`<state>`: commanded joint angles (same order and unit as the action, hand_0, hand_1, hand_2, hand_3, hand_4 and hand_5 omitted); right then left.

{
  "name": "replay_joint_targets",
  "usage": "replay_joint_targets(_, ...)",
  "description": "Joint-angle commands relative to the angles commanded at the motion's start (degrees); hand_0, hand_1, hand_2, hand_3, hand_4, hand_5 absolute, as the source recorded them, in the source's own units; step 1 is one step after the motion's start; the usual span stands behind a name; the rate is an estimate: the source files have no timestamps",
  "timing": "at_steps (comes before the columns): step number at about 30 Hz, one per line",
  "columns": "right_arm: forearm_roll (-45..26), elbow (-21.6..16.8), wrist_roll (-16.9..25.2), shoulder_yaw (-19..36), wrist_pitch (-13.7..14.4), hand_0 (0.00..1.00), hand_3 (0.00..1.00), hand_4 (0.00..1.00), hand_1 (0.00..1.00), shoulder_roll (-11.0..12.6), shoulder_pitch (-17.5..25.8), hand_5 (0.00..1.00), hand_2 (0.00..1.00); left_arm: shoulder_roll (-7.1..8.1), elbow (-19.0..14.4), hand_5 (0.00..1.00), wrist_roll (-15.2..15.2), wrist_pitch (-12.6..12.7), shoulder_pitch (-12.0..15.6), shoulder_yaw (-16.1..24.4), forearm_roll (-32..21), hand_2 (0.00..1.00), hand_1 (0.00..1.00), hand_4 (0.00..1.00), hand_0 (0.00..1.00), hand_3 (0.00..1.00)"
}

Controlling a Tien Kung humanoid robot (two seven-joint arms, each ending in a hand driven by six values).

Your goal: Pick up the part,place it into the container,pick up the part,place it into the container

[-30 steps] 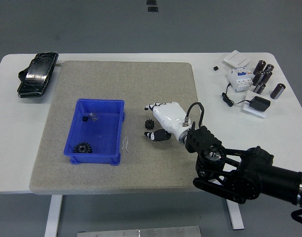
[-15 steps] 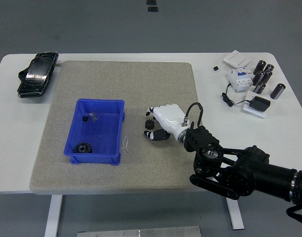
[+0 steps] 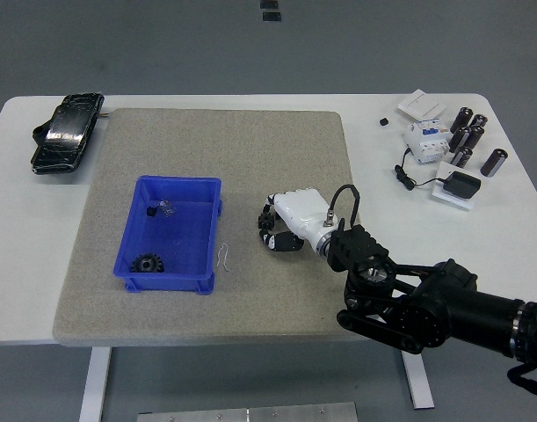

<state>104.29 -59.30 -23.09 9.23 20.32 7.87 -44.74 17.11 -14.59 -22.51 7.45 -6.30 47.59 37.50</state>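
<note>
A small black gear (image 3: 265,222) lies on the grey mat (image 3: 250,149), just right of the blue container (image 3: 208,230). My right hand (image 3: 272,225), white with black fingertips, reaches in from the lower right and its fingers are curled around this gear, still low on the mat. Inside the container lie a larger black gear (image 3: 148,262), a small black piece (image 3: 150,211) and a small clear item (image 3: 168,208). My left arm is out of view.
A thin white wire hook (image 3: 222,257) lies on the mat beside the container. A black pouch (image 3: 66,132) sits at the far left. A breaker (image 3: 424,139), dark cylinders (image 3: 468,132) and a black adapter (image 3: 461,186) sit at the far right.
My right hand has moved slightly down and left over the small gear, and its fingers have curled from spread to closed around it.
</note>
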Motion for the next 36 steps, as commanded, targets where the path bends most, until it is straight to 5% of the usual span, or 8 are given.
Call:
replay_joint_targets(1, -0.1, 0.0, 0.1, 0.0, 0.1, 0.28, 0.656, 0.552, 0.399, 0.0, 0.0, 0.315, 0.49, -0.01, 0.0, 0.302, 0.1, 0.0, 0.0, -0.1, -0.1, 0.598, 0.639, 0.655, 0.681, 0.589)
replay_joint_targets(6, -0.3, 0.1, 0.3, -0.3, 0.5, 0.28, 0.656, 0.552, 0.399, 0.0, 0.0, 0.315, 0.49, -0.03, 0.1, 0.302, 0.3, 0.1, 0.0, -0.4, -0.5, 0.598, 0.639, 0.655, 0.681, 0.589)
replay_joint_targets(7, -0.3, 0.1, 0.4, -0.4, 0.5, 0.29, 0.627, 0.588, 0.403, 0.0, 0.0, 0.093, 0.464, -0.02, 0.1, 0.304, 0.4, 0.1, 0.0, -0.4, -0.5, 0.598, 0.639, 0.656, 0.681, 0.589)
replay_joint_targets(36, -0.9, 0.1, 1.6, -0.8, 3.2, 0.283, 0.602, 0.548, 0.416, 0.0, 0.2, 0.068, 0.445, -0.01, 0.2, 0.303, 1.4, 0.6, 0.0, -1.5, -2.0, 0.601, 0.639, 0.651, 0.681, 0.591)
